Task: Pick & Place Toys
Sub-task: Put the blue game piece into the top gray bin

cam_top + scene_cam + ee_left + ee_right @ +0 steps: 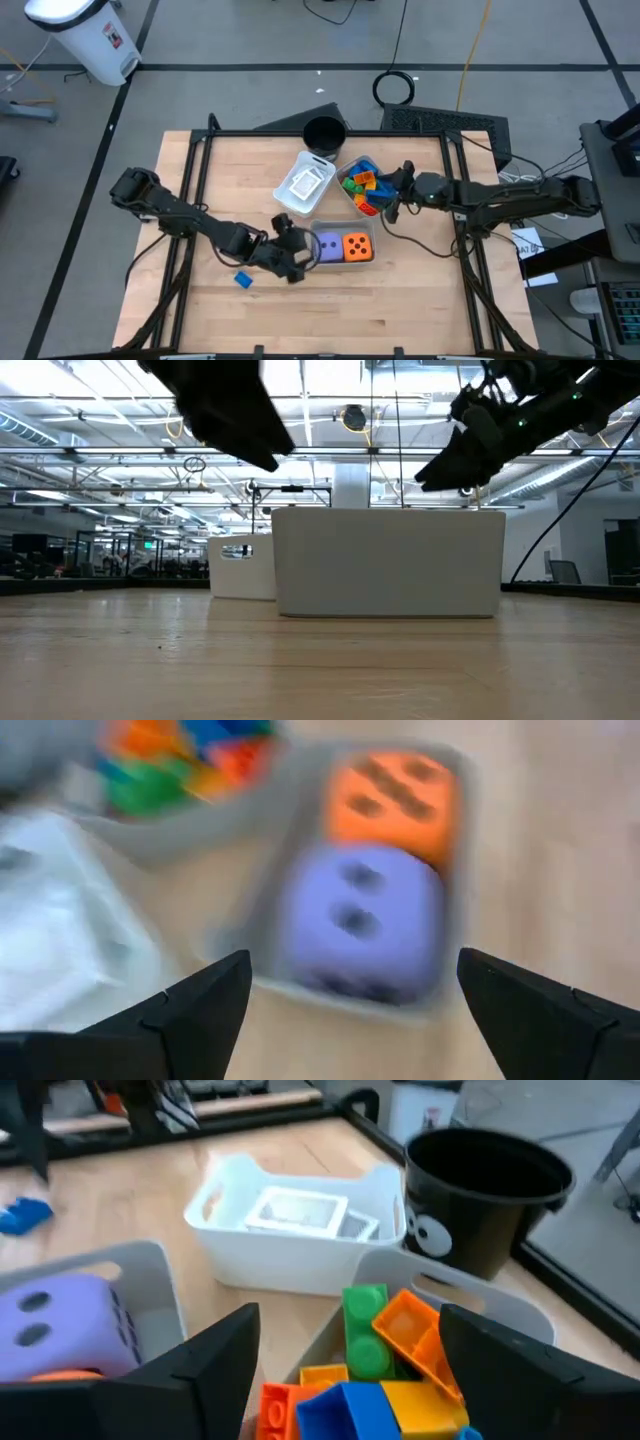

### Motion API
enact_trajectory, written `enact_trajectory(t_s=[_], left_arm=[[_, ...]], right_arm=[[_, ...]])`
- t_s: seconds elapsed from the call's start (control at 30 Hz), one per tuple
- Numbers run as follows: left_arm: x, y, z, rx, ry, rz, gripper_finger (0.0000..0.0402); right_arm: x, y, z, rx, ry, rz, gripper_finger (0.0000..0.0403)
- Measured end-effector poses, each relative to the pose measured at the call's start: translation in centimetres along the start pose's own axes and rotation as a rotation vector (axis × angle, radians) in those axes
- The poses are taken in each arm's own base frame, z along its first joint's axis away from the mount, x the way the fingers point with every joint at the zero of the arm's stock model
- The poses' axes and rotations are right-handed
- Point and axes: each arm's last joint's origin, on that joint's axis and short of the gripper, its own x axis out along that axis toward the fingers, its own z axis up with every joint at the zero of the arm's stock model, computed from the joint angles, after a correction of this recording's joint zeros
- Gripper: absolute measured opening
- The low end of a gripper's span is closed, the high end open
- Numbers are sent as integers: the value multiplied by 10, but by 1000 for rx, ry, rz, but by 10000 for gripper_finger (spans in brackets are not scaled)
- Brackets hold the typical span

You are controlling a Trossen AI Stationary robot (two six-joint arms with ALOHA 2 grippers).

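Toys sit sorted in trays at the middle of the table: a heap of small plastic blocks [361, 187] in one grey tray [455, 1285], the purple die [327, 246] and orange die [358, 246] side by side in another tray [341, 262], and flat white tiles [297, 1211] in the white tray [287, 198]. One blue block [243, 279] lies alone on the wood, well apart from the trays.

Above the block heap hangs the right gripper [345, 1370], fingers spread and empty. Beside the dice tray the left gripper [291, 258] hovers with its fingers wide apart, also holding nothing.

Blocks like these are probably light, stiff and somewhat slick, so a pinch across two flat opposite sides should hold better than one on the studded top. Being small and low on the wood, the stray blue block likely needs the fingers brought right down to the table. Both dice look bulky, possibly soft, and would need nearly the full finger spread across opposite faces.
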Motion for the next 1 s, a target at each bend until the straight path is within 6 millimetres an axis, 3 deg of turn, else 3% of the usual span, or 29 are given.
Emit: enact_trajectory(t_s=[0.07,0.23,0.43,0.57,0.83,1.0], left_arm=[[-4,-4,-7,-9,97,-91,361],[-19,-13,-48,1,504,-166,361],[-56,-3,-86,228,913,-33,361],[-68,-5,-94,307,931,28,360],[-77,-23,-102,409,884,-106,360],[-70,-20,-114,432,872,-119,360]], right_arm=[[-5,1,3,1,-21,14,281],[-14,7,7,1,-62,55,271],[-16,9,8,-1,-68,70,268],[-15,9,7,4,-63,70,267],[-15,9,8,5,-65,71,265],[-15,9,8,5,-65,71,265]])
